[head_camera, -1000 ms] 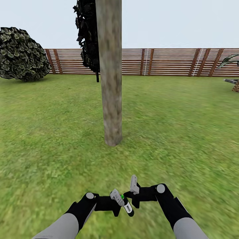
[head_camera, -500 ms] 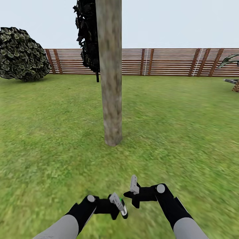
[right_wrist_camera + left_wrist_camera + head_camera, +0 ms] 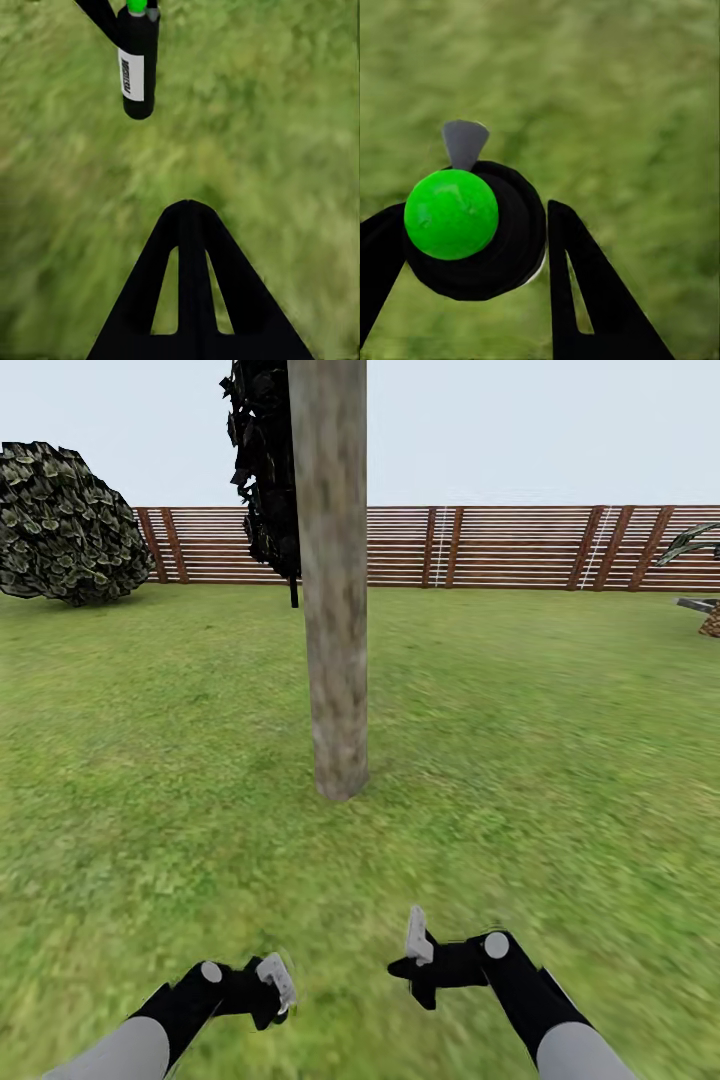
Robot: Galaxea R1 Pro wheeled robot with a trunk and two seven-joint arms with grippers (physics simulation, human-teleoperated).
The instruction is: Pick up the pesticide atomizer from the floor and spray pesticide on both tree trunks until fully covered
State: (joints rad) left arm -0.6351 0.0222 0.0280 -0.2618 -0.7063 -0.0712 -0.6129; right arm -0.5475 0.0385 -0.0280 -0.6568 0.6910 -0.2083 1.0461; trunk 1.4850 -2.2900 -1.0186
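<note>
Left claw (image 3: 275,988) gripping atomizer (image 3: 138,64), open grass (image 3: 520,760) around trunk (image 3: 332,610)

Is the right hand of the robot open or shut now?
Shut and empty: in the right wrist view the right hand shows its fingers pressed together, nothing between them.
</note>
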